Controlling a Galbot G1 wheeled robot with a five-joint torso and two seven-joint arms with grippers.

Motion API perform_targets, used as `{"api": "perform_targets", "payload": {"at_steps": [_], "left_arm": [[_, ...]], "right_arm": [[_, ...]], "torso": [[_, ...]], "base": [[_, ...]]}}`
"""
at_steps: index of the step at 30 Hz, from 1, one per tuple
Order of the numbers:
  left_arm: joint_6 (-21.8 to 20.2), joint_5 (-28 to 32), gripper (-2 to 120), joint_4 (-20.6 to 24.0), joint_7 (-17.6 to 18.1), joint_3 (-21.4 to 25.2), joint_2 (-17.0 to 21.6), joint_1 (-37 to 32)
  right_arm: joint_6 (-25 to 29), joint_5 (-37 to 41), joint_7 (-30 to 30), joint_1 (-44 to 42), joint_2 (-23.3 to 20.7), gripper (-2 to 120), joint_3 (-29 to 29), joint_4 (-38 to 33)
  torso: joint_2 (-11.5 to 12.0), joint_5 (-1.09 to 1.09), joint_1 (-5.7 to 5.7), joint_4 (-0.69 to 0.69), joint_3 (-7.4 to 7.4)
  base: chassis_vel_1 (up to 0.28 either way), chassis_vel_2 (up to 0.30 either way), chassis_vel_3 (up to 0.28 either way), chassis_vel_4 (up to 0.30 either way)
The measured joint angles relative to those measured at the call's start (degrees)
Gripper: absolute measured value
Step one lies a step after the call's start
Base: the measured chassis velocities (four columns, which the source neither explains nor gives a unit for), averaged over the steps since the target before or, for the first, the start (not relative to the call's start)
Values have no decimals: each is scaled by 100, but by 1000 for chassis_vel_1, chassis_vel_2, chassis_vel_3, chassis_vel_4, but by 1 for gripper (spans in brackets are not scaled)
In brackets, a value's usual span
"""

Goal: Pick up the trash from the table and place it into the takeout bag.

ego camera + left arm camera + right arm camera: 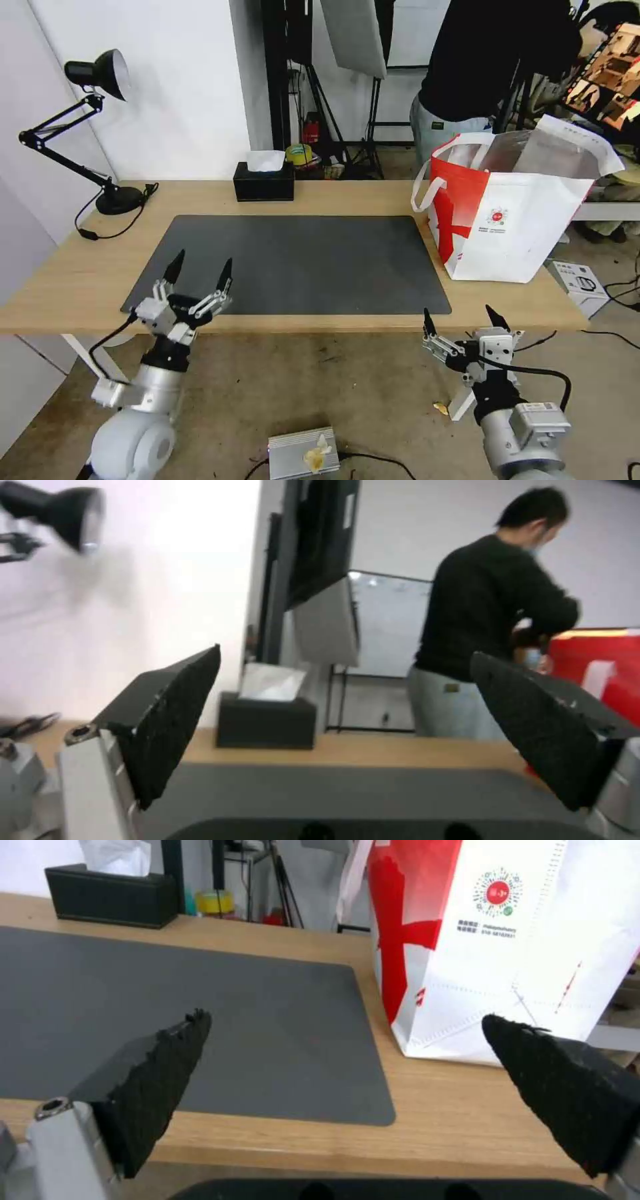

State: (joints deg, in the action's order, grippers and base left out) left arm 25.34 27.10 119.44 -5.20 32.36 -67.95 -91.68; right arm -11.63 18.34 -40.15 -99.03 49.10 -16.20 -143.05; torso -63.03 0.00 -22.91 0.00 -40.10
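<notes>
Left gripper [200, 264]: fingers spread wide, nothing between them, poised over the near left corner of the dark grey mat [293, 263], tips pointing away from the robot. Right gripper [461, 318]: fingers likewise spread and empty, held just off the table's near edge, above tabletop level. Table [80, 280]: light wood; the mat lies ahead of both grippers and spans the ground between them. Takeout bag [513, 220]: white with a red panel and a small red logo, white loop handle hanging at its side, standing upright on the table ahead of the right gripper and slightly to its outer side, just beside the mat's right edge, well apart from the left gripper. Its mouth gapes open, with silver lining on the inner walls; what lies in the bag cannot be told from the head view. In the right wrist view the bag's lower corner [467, 990] stands near, just beyond the right-hand finger [567, 1085]. Black tissue box [264, 181]: at the table's far edge, straight ahead of the left gripper, a white tissue standing up out of its slot. Black desk lamp [100, 73]: far ahead and outward of the left gripper, its base on the table's far left corner.
</notes>
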Motion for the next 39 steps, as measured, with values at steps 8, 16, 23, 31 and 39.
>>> {"api": "perform_targets", "payload": {"at_steps": [8,16,23,31,39], "left_arm": [[178,-280,100,-19,168,-39,-146,-374],[165,-355,100,60,319,-85,-170,-505],[129,-472,100,63,442,-209,-161,-495],[103,-568,100,111,548,-316,-256,-610],[193,-616,100,63,608,-276,-334,-751]], "right_arm": [[0,0,0,0,0,100,0,0],[0,0,0,0,0,100,0,0],[0,0,0,0,0,100,0,0],[0,0,0,-1,0,100,0,0],[0,0,0,0,0,100,0,0]], "torso": [[0,0,-1,-1,0],[0,0,-1,0,0],[0,0,-1,0,0],[0,0,-1,0,-1],[0,0,-1,0,0]], "base": [[0,0,0,0],[0,0,0,0],[0,0,0,0],[0,0,0,0],[0,0,0,0]]}}
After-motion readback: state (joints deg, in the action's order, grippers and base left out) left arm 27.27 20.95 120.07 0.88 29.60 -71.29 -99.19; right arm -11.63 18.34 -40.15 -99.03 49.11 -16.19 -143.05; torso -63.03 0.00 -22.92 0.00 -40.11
